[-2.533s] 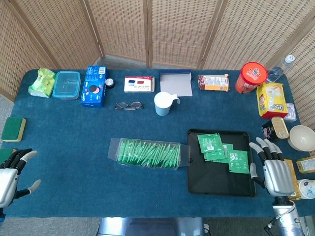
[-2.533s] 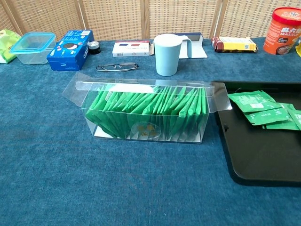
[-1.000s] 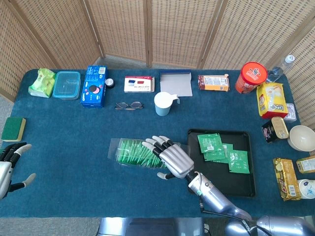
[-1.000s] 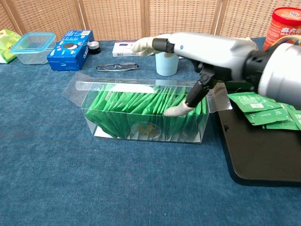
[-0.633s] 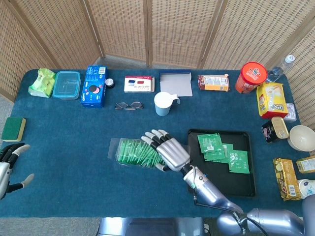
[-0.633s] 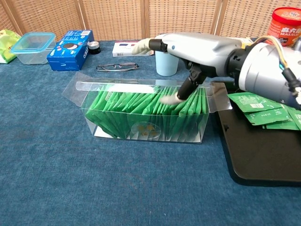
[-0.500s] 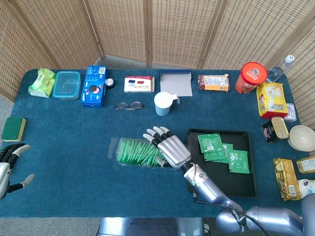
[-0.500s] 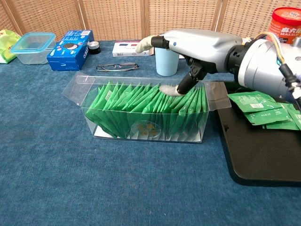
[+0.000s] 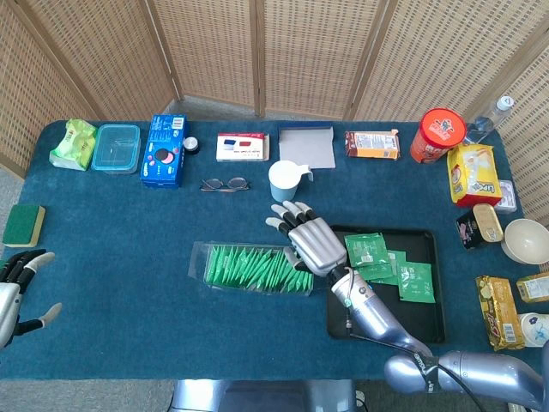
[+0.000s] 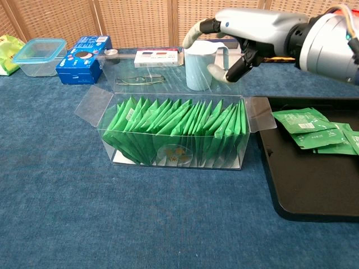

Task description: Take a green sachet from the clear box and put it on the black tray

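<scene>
The clear box [image 9: 257, 268] [image 10: 174, 134] lies mid-table, packed with upright green sachets [image 10: 185, 120]. Its clear lid flap [image 10: 146, 73] stands raised behind it. My right hand [image 9: 307, 240] [image 10: 238, 33] hovers above the box's right end, fingers spread and nothing held; whether it touches the lid I cannot tell. To the right of the box is the black tray [image 9: 386, 318] [image 10: 314, 190], with several green sachets [image 9: 382, 257] [image 10: 308, 129] lying in its far part. My left hand [image 9: 13, 296] rests open at the table's lower left edge.
A pale blue cup [image 9: 283, 180] [image 10: 199, 64] stands just behind the box, close under my right hand. Glasses [image 9: 225, 184], a blue biscuit box [image 9: 163, 150] and a plastic tub [image 9: 116, 148] line the back. Snacks and a bowl [image 9: 525, 240] crowd the right edge.
My right hand swung in from the table's right edge, dipped its thumb among the boxed sachets, then rose and drew back toward the cup. The box's lid flap now stands raised.
</scene>
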